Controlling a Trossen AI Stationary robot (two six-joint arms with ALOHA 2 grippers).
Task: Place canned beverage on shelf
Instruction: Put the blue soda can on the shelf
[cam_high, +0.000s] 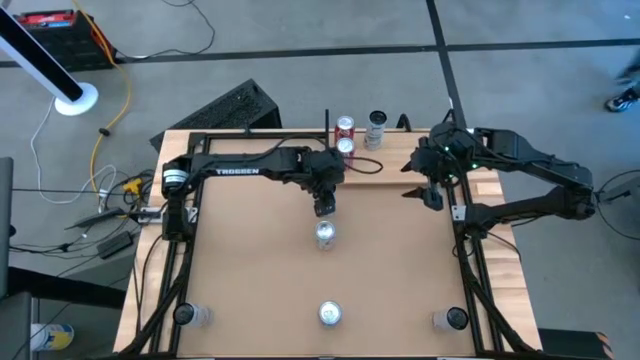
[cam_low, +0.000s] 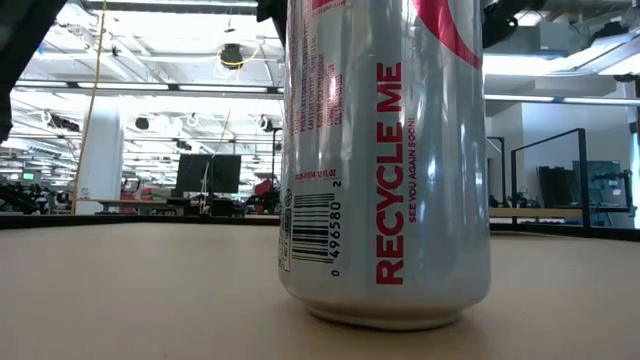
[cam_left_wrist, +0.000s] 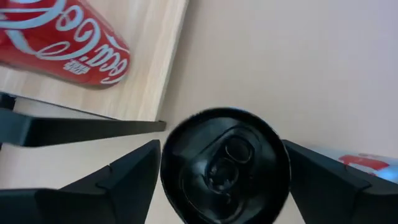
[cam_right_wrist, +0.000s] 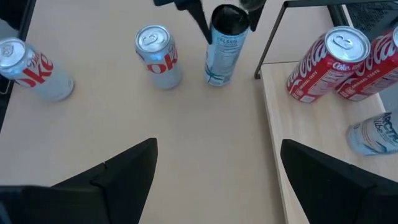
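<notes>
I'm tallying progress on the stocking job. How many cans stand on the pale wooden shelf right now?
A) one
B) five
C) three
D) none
C: the right wrist view shows two red cola cans and one pale can on the shelf; the high view agrees.

Black-topped can (cam_left_wrist: 225, 167) upright beside shelf (cam_left_wrist: 152, 68) — two red cans on it.

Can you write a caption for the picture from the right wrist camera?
Left gripper straddles a black-topped can beside the shelf.
</notes>
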